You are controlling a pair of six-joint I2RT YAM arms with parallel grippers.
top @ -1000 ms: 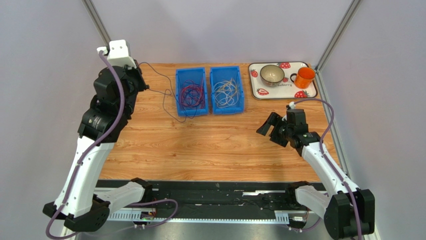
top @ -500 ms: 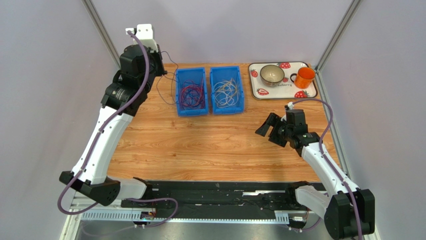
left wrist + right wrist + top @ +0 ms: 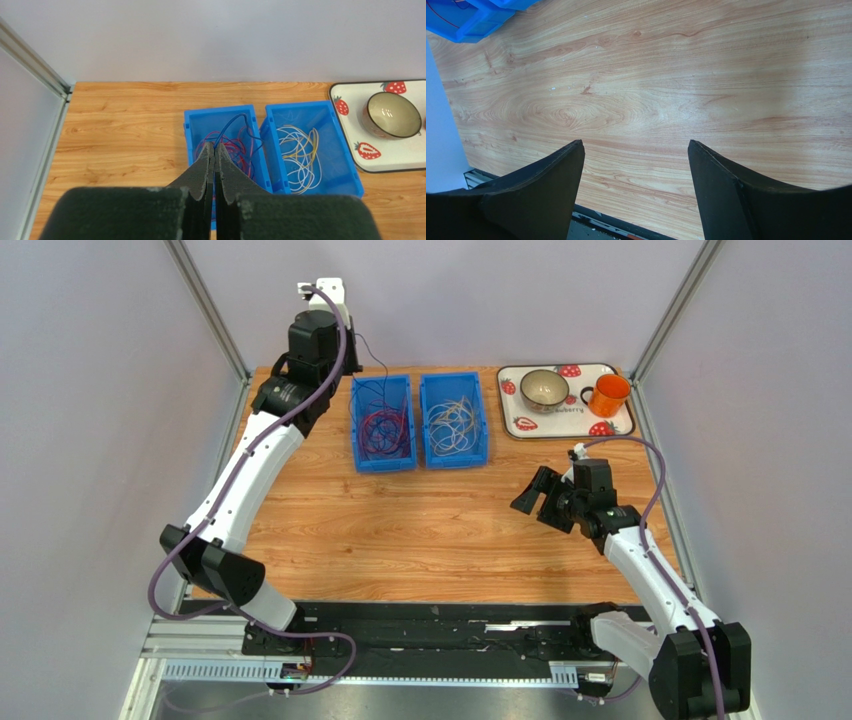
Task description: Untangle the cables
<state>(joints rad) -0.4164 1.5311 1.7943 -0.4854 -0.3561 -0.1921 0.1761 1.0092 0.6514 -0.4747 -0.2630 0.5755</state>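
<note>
My left gripper [image 3: 352, 340] is raised at the back of the table, beside the left blue bin [image 3: 357, 425]. In the left wrist view it [image 3: 215, 146] is shut on a thin dark blue-purple cable [image 3: 234, 120], which runs from the fingertips down into that bin [image 3: 188, 131]. The cable also shows in the top view [image 3: 374, 362]. Red cables [image 3: 384, 430] lie looped in the left bin. White and yellow cables [image 3: 452, 422] lie in the right blue bin [image 3: 481, 420]. My right gripper [image 3: 530, 496] is open and empty over bare wood at the right, as the right wrist view [image 3: 636, 145] shows.
A strawberry-print tray [image 3: 622, 422] at the back right holds a bowl [image 3: 544, 389] and an orange mug [image 3: 608, 394]. Metal frame posts [image 3: 205, 300] stand at the back corners. The table's near edge [image 3: 591, 212] lies well short of my right gripper.
My left arm has swung from the table's left side to the back, beside the left bin. The dark cable it holds has come off the wood and now hangs into that bin. The right arm has not moved.
</note>
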